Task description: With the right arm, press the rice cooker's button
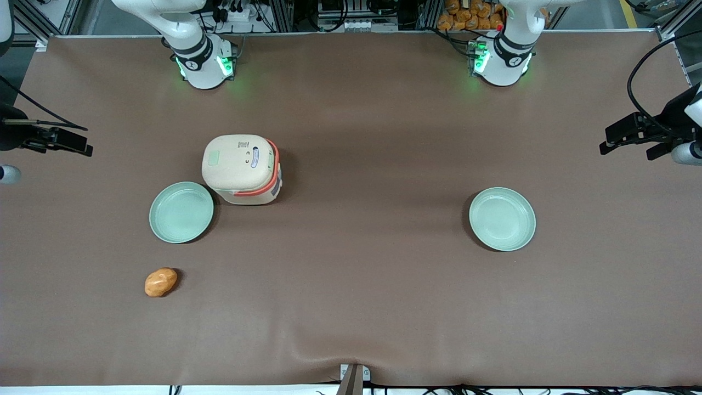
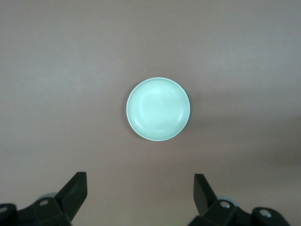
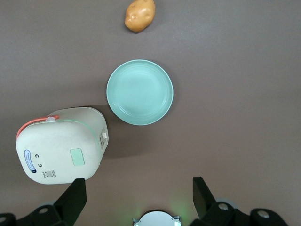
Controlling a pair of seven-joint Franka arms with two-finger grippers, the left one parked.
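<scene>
The rice cooker [image 1: 241, 169] stands on the brown table with its lid shut. It is cream, with an orange-red band handle and a pale green panel [image 1: 213, 158] on the lid. It also shows in the right wrist view [image 3: 59, 146]. My right gripper [image 1: 82, 145] hangs high above the table at the working arm's end, well off to the side of the cooker and touching nothing. In the right wrist view the gripper [image 3: 139, 197] is open and empty, with its black fingertips [image 3: 75, 193] wide apart.
A pale green plate [image 1: 181, 212] lies beside the cooker, slightly nearer the front camera, and shows in the right wrist view [image 3: 139, 92]. A potato [image 1: 160, 281] [image 3: 139, 15] lies nearer still. A second green plate [image 1: 502, 218] [image 2: 158, 109] lies toward the parked arm's end.
</scene>
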